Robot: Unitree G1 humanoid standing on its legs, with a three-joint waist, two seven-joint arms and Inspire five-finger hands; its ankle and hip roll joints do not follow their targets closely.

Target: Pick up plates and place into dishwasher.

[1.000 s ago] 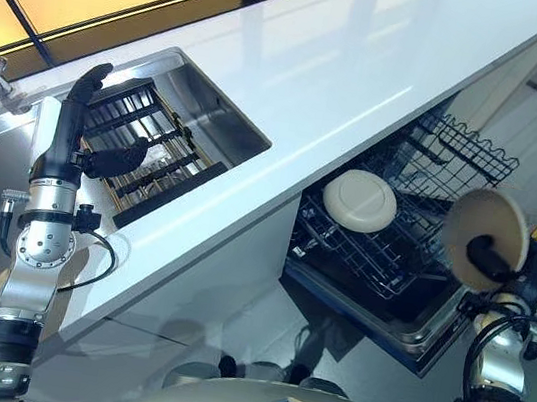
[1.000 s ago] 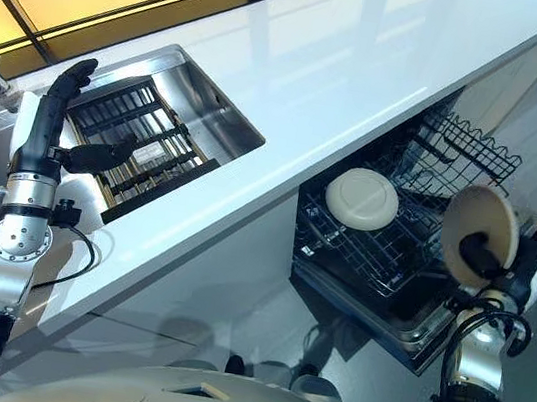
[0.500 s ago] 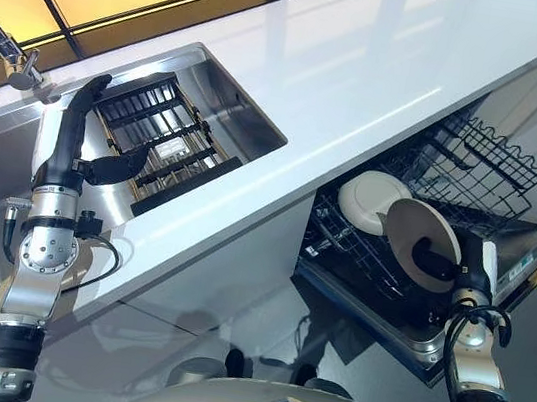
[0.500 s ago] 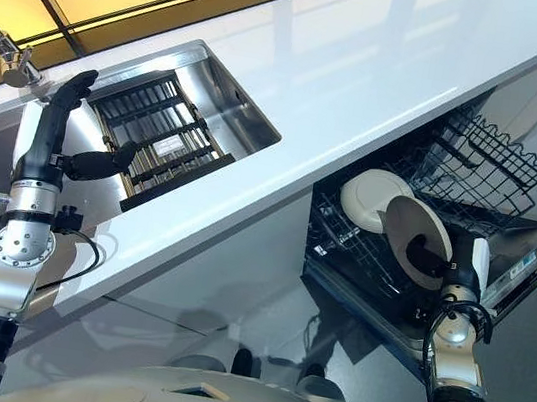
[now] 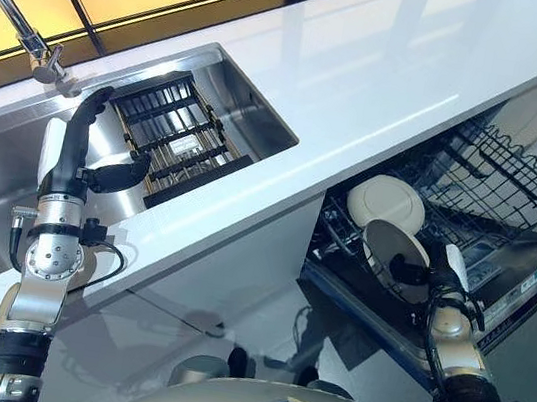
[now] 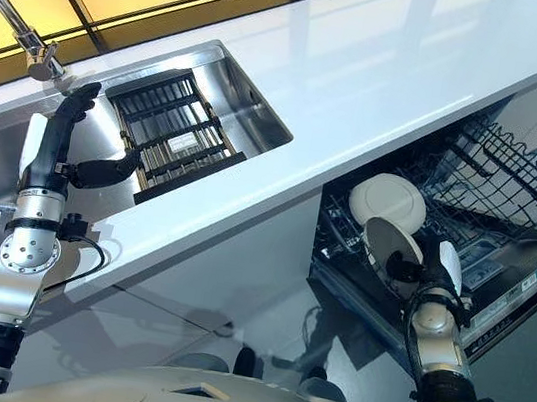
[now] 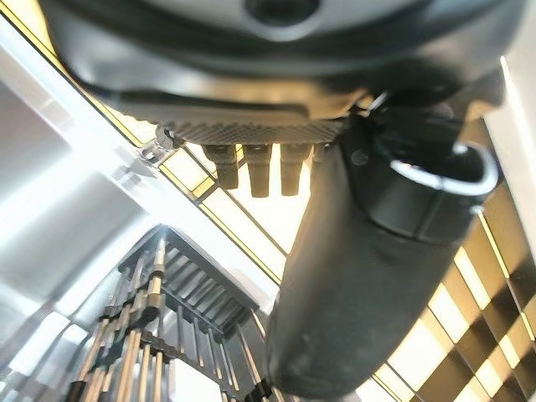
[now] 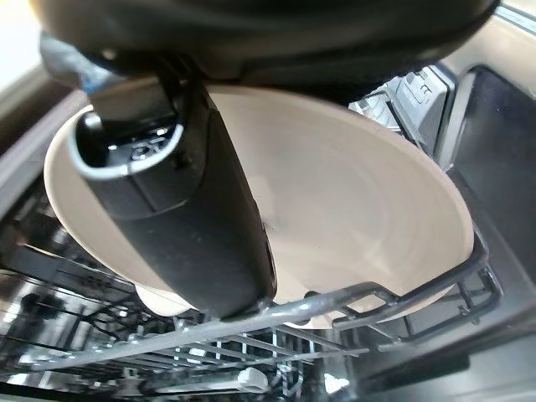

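Observation:
A cream plate [image 5: 383,244] stands on edge in the lower dishwasher rack [image 5: 496,169], just in front of a second cream plate [image 5: 387,201] that leans in the same rack. My right hand [image 5: 430,282] is shut on the front plate. In the right wrist view its thumb [image 8: 180,209] lies across the plate's face [image 8: 352,209], and the plate's lower rim rests among the rack wires [image 8: 335,297]. My left hand [image 5: 76,147] is held open and upright over the sink [image 5: 252,108], holding nothing.
A dark slatted drying rack [image 5: 173,131] sits in the sink, with a tap [image 5: 30,39] behind it. The white counter [image 5: 370,65] overhangs the dishwasher. The open dishwasher door [image 5: 531,271] juts out towards the floor on the right.
The camera has shifted. My right hand has carried the plate down and left from outside the dishwasher into the rack, next to the other plate. The left hand has stayed over the sink.

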